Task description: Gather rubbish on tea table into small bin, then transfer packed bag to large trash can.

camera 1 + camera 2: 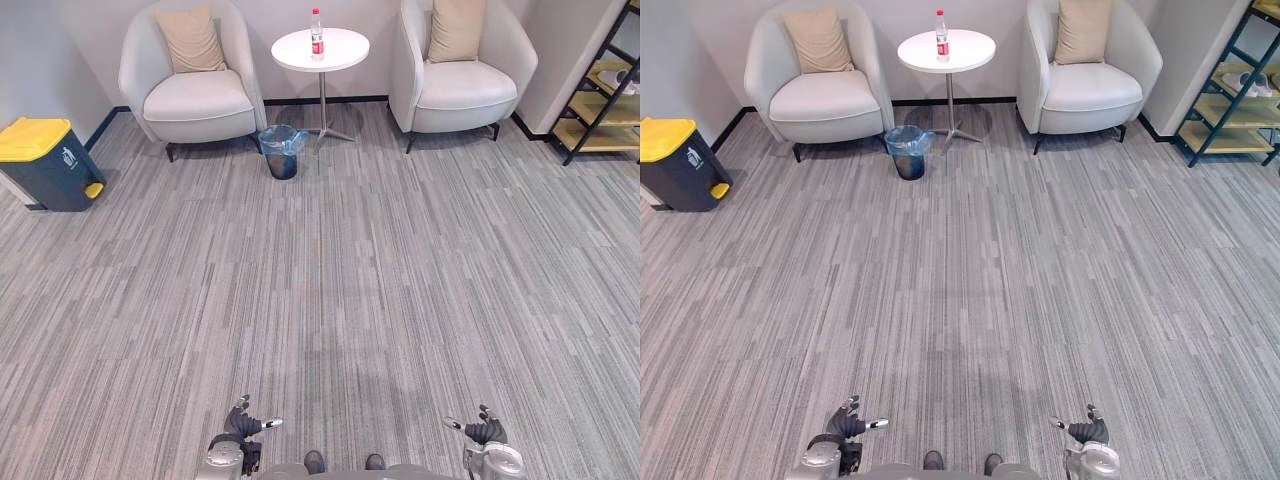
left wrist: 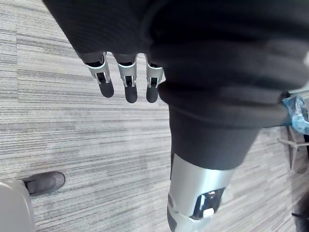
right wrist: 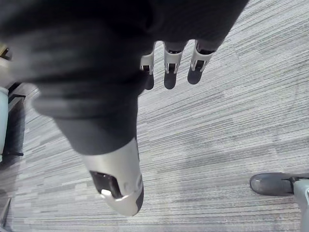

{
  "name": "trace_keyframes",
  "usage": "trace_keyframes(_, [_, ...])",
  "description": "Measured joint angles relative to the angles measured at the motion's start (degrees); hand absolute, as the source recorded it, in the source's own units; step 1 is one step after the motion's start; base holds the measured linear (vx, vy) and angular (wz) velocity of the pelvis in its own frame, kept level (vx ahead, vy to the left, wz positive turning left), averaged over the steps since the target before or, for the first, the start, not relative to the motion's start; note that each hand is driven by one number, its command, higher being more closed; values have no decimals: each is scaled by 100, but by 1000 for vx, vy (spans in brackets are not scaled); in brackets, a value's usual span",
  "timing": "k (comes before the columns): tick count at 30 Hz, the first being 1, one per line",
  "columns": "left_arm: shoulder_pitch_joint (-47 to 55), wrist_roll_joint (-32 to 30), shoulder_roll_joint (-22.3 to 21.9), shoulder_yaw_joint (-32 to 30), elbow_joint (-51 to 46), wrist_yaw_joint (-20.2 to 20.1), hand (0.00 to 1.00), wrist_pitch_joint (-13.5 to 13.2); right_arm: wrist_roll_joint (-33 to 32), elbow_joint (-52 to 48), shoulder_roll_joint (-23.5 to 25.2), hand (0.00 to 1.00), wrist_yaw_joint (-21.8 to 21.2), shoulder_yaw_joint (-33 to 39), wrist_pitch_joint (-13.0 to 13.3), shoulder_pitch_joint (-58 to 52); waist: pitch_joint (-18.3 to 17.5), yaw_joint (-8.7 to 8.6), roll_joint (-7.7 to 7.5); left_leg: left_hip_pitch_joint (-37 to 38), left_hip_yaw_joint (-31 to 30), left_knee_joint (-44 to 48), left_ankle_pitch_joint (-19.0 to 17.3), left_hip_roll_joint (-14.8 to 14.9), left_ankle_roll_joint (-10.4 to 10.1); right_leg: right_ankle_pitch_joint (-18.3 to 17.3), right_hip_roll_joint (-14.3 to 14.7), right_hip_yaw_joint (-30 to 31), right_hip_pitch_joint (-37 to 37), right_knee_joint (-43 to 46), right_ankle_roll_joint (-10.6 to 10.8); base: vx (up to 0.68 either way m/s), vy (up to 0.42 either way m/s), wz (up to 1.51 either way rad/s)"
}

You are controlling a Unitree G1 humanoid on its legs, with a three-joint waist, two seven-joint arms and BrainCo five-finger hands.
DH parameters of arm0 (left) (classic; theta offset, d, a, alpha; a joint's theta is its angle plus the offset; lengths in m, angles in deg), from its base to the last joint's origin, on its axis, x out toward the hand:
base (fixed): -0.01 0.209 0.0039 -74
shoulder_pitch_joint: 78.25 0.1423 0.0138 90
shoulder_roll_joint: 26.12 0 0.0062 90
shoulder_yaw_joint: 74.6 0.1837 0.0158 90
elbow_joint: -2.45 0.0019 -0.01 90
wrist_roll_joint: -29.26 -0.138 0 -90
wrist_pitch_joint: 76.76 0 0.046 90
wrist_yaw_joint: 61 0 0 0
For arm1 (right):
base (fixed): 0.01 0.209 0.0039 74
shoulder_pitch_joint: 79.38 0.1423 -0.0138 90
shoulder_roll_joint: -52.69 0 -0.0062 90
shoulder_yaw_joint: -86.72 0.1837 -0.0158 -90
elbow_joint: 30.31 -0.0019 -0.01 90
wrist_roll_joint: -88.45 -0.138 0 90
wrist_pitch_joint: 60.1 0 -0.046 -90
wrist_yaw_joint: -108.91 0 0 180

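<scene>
The bottle (image 1: 317,32) stands upright on the round table (image 1: 345,55), far across the carpet. The bag-lined small bin (image 1: 281,151) sits by the table's foot, handy for it. The left robot hand (image 1: 240,425) and right robot hand (image 1: 483,430) hang low, loosely spread, empty.

An office lounge: 2 armchairs (image 1: 195,85) flank a round tea table (image 1: 321,50) on grey carpet (image 1: 350,290).
</scene>
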Motion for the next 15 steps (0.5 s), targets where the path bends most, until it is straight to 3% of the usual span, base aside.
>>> trace_keyframes(15, [22,-2,-7,-1,47,40,0,2,-1,15,37,0,-14,-282,14,10,-5,13,-6,95,55,-40,-3,9,-4,34,8,46,102,-82,61,-14,-10,-2])
